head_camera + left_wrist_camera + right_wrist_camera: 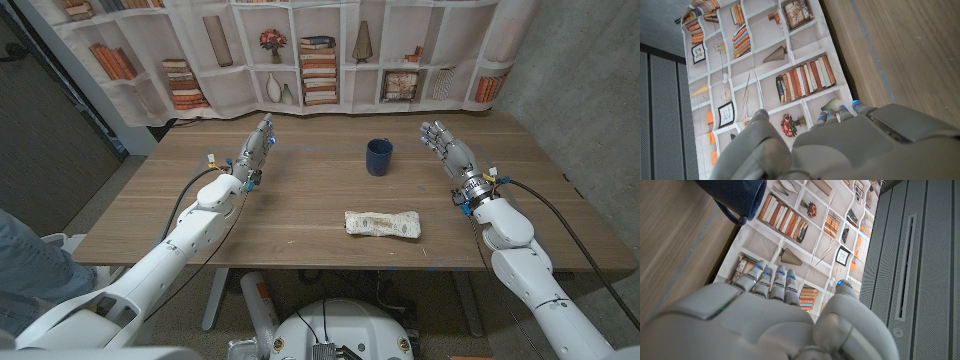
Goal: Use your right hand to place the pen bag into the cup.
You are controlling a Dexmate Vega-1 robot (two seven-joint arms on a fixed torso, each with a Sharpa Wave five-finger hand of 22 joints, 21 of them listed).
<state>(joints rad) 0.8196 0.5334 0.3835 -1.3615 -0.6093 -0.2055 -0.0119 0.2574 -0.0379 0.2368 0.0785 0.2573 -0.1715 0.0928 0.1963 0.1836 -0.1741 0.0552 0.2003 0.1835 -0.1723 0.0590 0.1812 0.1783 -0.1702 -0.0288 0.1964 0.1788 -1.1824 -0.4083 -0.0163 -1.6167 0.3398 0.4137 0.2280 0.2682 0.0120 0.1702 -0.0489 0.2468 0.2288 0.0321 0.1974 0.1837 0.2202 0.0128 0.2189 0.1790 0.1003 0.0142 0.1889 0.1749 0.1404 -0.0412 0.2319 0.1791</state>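
A dark blue cup (379,156) stands upright at the far middle of the wooden table (300,205); the right wrist view catches its side (732,194). The pen bag (382,224), a pale patterned pouch, lies flat nearer the front edge, below the cup. My right hand (446,148) is held up at the right side of the table, fingers straight and apart, holding nothing, well to the right of both cup and bag. My left hand (256,148) is raised at the left, fingers extended, empty.
A curtain printed with bookshelves (300,50) hangs behind the table's far edge. A person's leg in jeans (25,260) shows at the left edge. Bare wood lies between the bag and each hand.
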